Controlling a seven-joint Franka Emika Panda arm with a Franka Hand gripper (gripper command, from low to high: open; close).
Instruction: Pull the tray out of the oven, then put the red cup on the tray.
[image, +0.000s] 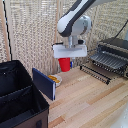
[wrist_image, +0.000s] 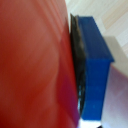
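In the exterior view my gripper (image: 65, 58) hangs in mid-air, shut on the red cup (image: 65, 65), well above the wooden table. The oven (image: 114, 50) stands at the exterior view's right with its door folded down. The ribbed dark tray (image: 107, 60) sticks out of the oven's mouth over the door. The cup is some way to the left of the tray and apart from it. Most of the wrist view is taken up by the red cup (wrist_image: 35, 65).
A big black open bin (image: 19, 95) fills the exterior view's lower left. A blue upright panel (image: 44, 83) (wrist_image: 97, 65) stands beside it, with a yellow-orange item (image: 54, 79) behind. The oven door's bar handle (image: 95, 73) juts toward the table's middle. A wicker wall runs behind.
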